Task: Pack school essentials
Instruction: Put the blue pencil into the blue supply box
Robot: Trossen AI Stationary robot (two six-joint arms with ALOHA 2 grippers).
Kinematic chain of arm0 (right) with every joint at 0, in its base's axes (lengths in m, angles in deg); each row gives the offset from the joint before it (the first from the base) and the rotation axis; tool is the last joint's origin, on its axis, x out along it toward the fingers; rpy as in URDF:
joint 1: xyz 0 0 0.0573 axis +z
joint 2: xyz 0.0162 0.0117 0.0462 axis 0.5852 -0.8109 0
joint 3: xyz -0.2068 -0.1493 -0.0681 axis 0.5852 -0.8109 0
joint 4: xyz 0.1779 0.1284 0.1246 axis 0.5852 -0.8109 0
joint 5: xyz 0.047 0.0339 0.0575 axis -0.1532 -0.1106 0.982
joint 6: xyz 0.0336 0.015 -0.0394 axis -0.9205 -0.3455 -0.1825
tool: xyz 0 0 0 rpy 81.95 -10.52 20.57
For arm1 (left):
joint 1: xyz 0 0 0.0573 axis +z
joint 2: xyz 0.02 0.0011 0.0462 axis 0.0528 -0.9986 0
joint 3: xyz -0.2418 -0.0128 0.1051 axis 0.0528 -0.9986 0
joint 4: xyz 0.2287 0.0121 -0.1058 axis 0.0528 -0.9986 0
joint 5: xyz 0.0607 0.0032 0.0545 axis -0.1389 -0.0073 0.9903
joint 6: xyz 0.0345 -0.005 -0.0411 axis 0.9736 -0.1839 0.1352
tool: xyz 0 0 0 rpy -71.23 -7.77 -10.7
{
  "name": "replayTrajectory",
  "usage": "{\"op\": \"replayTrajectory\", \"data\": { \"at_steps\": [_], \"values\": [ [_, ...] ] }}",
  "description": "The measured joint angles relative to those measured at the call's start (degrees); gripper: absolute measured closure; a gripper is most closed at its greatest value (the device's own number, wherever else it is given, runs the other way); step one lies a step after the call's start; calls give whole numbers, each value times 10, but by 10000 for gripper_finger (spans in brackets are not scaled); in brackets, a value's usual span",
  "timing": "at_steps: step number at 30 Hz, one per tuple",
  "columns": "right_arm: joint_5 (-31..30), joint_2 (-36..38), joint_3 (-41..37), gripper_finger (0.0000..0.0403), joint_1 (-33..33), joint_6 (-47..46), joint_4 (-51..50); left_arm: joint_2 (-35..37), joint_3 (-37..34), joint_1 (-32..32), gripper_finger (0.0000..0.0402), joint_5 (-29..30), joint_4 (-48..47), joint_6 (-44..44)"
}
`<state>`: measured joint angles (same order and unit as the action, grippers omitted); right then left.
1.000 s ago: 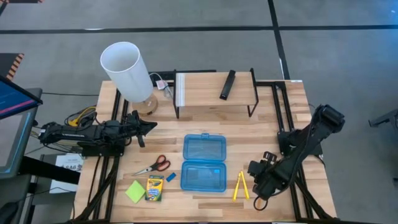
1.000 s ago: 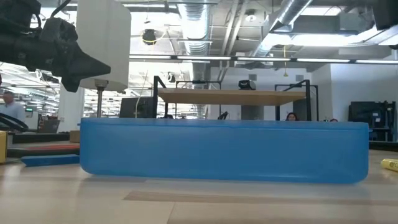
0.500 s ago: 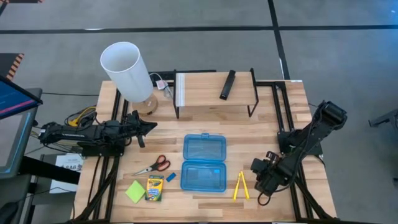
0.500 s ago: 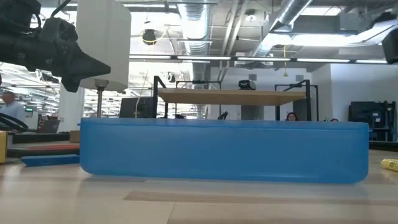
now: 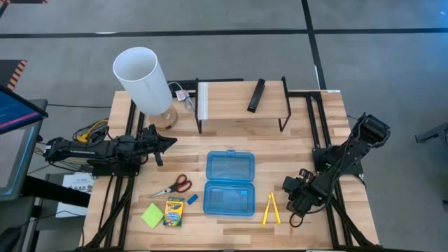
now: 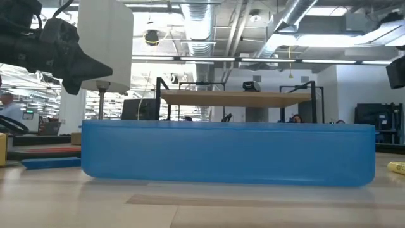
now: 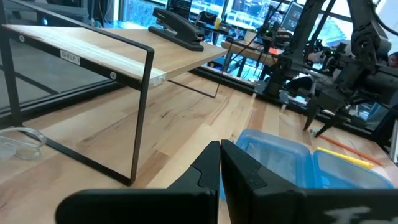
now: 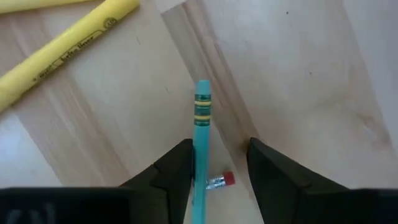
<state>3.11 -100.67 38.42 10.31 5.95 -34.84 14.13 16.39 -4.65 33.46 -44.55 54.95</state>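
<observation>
My right gripper (image 8: 219, 148) (image 5: 292, 204) is open and points down at the table just right of the two yellow sticks (image 5: 271, 208). A teal pencil (image 8: 202, 134) lies between its fingers, close to one finger (image 8: 177, 168). A red eraser tip of another pencil (image 8: 222, 180) shows beneath. The open blue case (image 5: 229, 183) rests flat mid-table. Red-handled scissors (image 5: 175, 185), blue eraser (image 5: 192, 199), crayon box (image 5: 173, 211) and green sticky pad (image 5: 152, 215) lie left of it. My left gripper (image 5: 165, 142) (image 7: 221, 168) is shut and hovers by the lamp. My right gripper has its fingers on either side of the teal pencil (image 8: 203, 118), coming from above and lying along it. The pencil sits against one finger, but I cannot tell whether they touch. It appears to rest on the table.
A white-shaded lamp (image 5: 143, 78) stands at the far left. A wire-legged wooden shelf (image 5: 241, 105) at the far edge carries a black bar (image 5: 257, 94). The table's right edge (image 5: 360, 210) is well away from my right gripper. Bare wood lies between shelf and case.
My right arm has sunk toward the table beside the yellow sticks; in the low view, part of it has come down into the upper right corner. Nothing on the table has moved.
</observation>
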Motion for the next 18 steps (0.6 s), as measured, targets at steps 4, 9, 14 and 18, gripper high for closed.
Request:
{"op": "replayTrajectory", "data": {
  "at_steps": [4,9,14,18],
  "values": [
    [-3,1,-6,253,-2,1,13,0,0,0,401,0,0,-1],
    [-2,3,-7,314,-2,15,12,0,0,0,401,0,0,-1],
    [2,3,-6,382,-4,31,12,0,0,0,401,0,0,-1],
    [11,3,-1,385,-5,31,2,0,0,0,401,0,0,-1]
  ]
}}
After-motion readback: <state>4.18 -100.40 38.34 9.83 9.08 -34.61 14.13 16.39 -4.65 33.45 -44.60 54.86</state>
